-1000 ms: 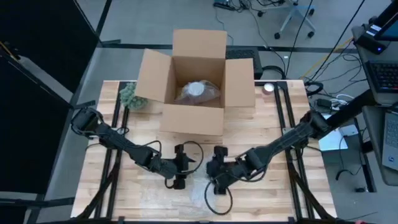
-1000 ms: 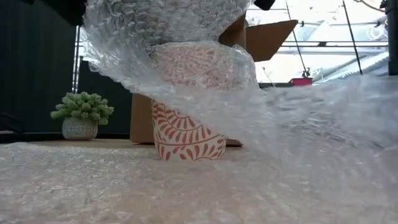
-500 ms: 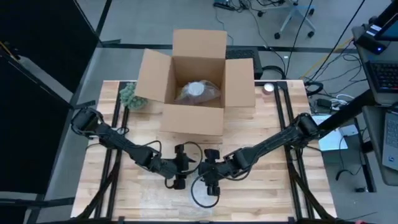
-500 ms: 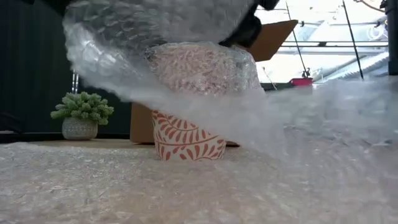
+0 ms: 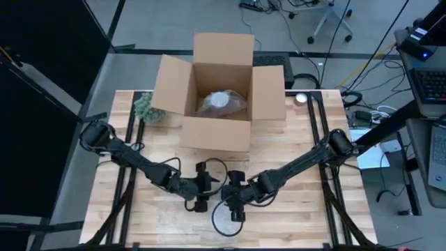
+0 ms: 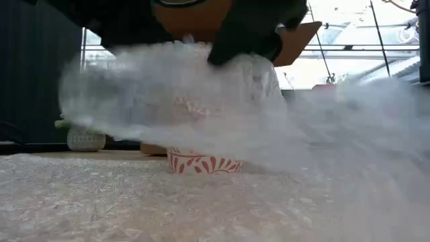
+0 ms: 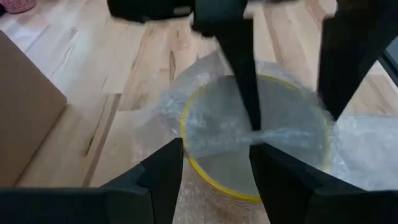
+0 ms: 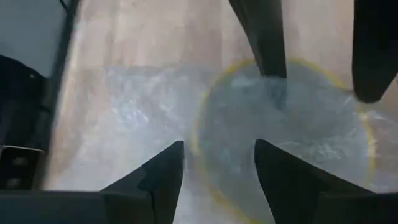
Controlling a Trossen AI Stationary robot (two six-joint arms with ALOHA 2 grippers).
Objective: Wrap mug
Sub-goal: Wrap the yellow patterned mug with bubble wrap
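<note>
Two pincers, left pincer (image 5: 201, 203) and right pincer (image 5: 234, 211), pinch bubble wrap (image 6: 201, 114) over the mug (image 6: 200, 163); no writing legible.

We're in a robotics lab or workshop here. A butcher-block table (image 5: 139, 216) sits on black metal framing over a bare grey floor (image 5: 174, 21) crossed with taped lines. Loose cables (image 5: 348, 31) trail across that floor at the far side, beside the wheeled base of an office chair (image 5: 327, 24). On the right, a desk (image 5: 432, 84) carries a keyboard and more wiring. Black curtain panels (image 5: 42, 104) close off the left side, and the low view shows pale ceiling framing (image 6: 363, 47) overhead.
</note>
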